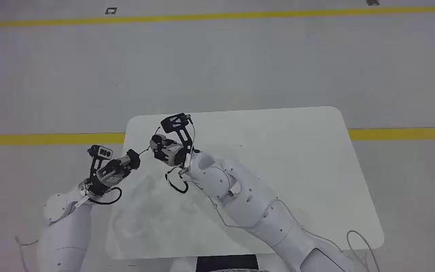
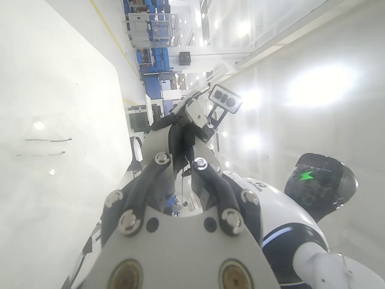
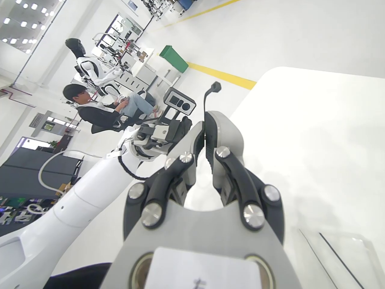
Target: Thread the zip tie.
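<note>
The right jaws are clamped on the zip tie [image 3: 215, 86], and its head stands free just beyond their tips. The left jaws, close opposite, are drawn narrow; whether they pinch the tail cannot be told. The likely trouble is the thin, springy strip. A slight misalignment between the two sets of jaws would send the tail past the small head slot, or the strip could twist or slip in the clamp. Count: one zip tie held, two dark strips [image 2: 49, 140], probably spares, on the desk [image 2: 60, 61] well apart from the jaws, and one clear tray [image 3: 361, 242].
</note>
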Robot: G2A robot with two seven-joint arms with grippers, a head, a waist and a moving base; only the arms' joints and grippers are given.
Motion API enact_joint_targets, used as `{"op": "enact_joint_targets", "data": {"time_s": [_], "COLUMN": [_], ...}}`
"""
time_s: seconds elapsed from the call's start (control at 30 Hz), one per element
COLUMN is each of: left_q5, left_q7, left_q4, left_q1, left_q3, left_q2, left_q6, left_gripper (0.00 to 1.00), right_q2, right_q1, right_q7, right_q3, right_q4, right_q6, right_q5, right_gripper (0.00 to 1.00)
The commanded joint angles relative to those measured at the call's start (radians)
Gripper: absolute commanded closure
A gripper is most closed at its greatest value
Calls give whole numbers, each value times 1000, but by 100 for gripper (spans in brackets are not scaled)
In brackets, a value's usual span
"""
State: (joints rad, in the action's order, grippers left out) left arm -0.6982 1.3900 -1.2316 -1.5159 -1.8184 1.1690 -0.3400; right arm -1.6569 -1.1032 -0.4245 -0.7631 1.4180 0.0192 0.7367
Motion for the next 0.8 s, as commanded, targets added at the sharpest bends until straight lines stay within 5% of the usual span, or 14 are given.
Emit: {"op": "enact_joint_targets", "data": {"time_s": [0.0,0.77], "left_q5": [0,0], "left_q7": [0,0], "left_q4": [0,0], "left_q1": [0,0], "left_q3": [0,0], "left_q2": [0,0], "left_q6": [0,0], "left_gripper": [100,100], "right_q2": [0,-2], "right_q1": [0,1], "right_q7": [2,8], "right_q3": [0,-3], "right_q4": [-1,-8], "right_q6": [2,4], "right_q5": [2,10], "right_gripper": [100,100]}}
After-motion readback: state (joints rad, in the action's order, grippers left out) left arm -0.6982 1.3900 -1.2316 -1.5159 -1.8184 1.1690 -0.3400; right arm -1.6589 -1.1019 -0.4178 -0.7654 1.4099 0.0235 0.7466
